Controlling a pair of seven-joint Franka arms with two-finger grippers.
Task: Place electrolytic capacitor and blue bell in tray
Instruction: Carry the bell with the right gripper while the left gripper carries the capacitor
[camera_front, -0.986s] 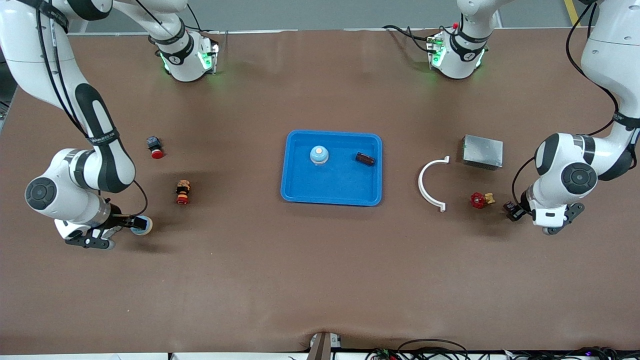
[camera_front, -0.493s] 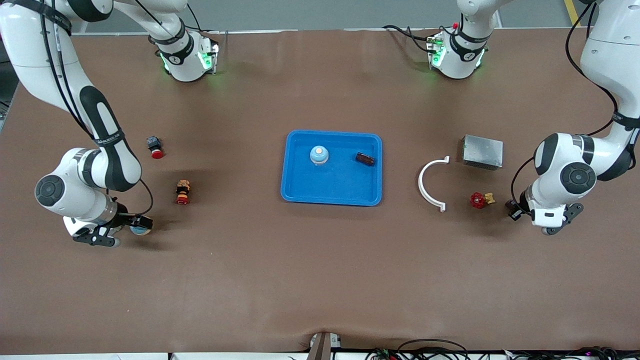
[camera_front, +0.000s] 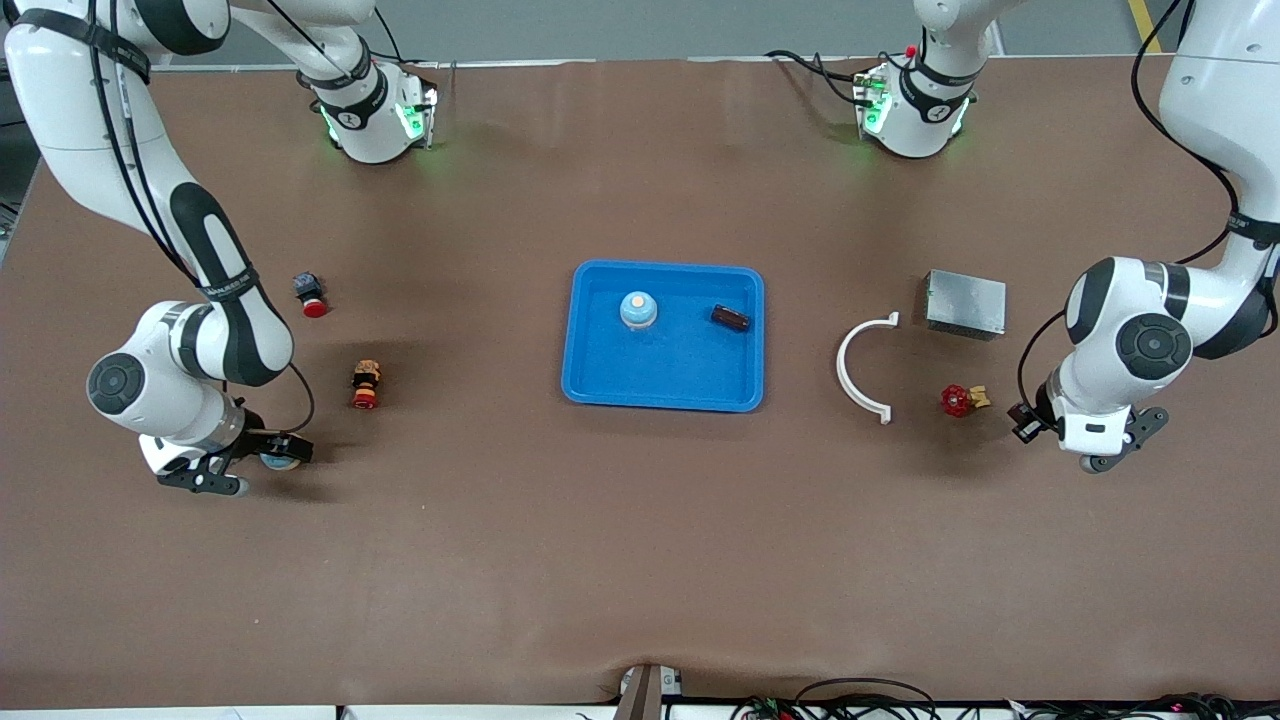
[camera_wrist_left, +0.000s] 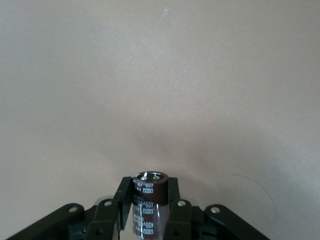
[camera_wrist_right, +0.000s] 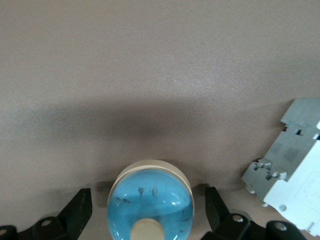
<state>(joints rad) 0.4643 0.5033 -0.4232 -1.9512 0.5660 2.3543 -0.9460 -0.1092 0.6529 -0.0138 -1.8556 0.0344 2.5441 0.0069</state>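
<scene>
The blue tray (camera_front: 680, 372) lies mid-table with a blue bell (camera_front: 638, 309) and a dark capacitor (camera_front: 730, 318) in it. My left gripper (camera_front: 1022, 420) is low over the table beside the red valve, at the left arm's end. In the left wrist view this gripper (camera_wrist_left: 149, 187) is shut on a dark brown electrolytic capacitor (camera_wrist_left: 149, 202). My right gripper (camera_front: 285, 452) is low at the right arm's end, open, with a second blue bell (camera_front: 277, 460) between its fingers. In the right wrist view that bell (camera_wrist_right: 150, 205) has a gap to each finger (camera_wrist_right: 80, 207).
A red valve (camera_front: 960, 400), a white half ring (camera_front: 860, 372) and a grey metal box (camera_front: 965, 303) lie toward the left arm's end. Two red-capped switches (camera_front: 310, 292) (camera_front: 366, 384) lie toward the right arm's end. A grey breaker block (camera_wrist_right: 292, 175) lies beside the second bell.
My left gripper has shut on the capacitor. The right arm's elbow has shifted toward the middle of the table while its gripper stayed around the bell.
</scene>
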